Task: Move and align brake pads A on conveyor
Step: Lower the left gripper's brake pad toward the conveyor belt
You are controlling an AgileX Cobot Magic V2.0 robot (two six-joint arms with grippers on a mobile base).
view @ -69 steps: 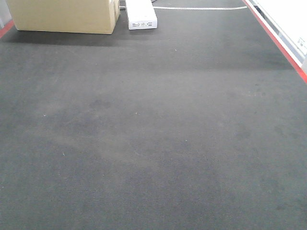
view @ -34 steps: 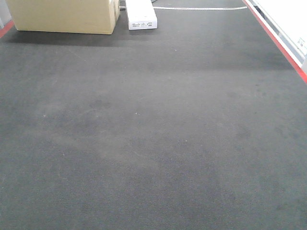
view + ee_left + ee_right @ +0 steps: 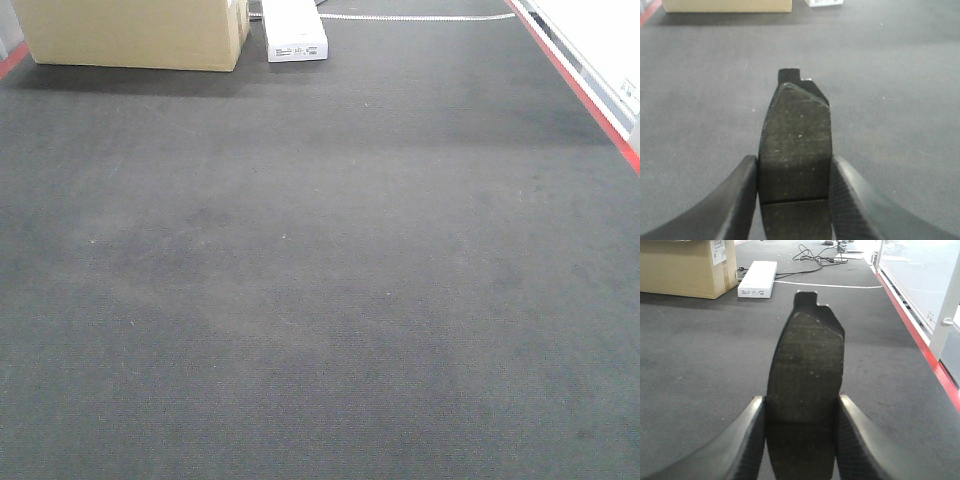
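A: Left claw?
B: Clenched on the left pad, 1 finger on each long edge. Grey face up, groove near the fingers, notched tab pointing far. Belt lies beneath; they do not touch.
A: Right claw?
B: Grasping the right pad the same way, over the belt's right half.
A: Far end?
B: Cardboard box at far left, white box just right of it. Red strip runs along the right edge.

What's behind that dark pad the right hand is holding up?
Behind the brake pad stretches the dark conveyor, with a cardboard box, a white box and cables at its far end. The belt directly behind the pad is hidden.
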